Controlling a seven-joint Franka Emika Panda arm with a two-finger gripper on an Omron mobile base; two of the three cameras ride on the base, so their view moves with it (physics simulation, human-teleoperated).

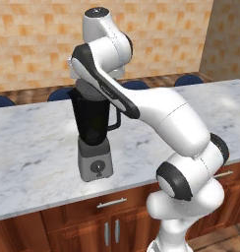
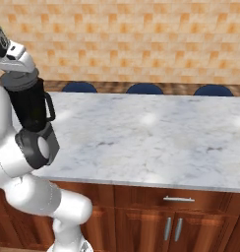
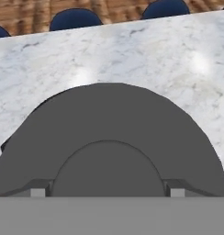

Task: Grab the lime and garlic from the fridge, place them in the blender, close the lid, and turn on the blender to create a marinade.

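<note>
The blender (image 1: 94, 133), a black jug on a grey square base with a round dial facing the camera, stands on the white marble table (image 1: 38, 142) near its front edge. The dark-grey lid (image 3: 109, 142) sits on the jug's top, directly beneath the robot's hand (image 3: 106, 192), whose two finger tips flank the lid's raised centre; whether they grip it cannot be told. No brand, label or writing is legible anywhere. Blue chairs (image 2: 144, 88) line the table's far side.
</note>
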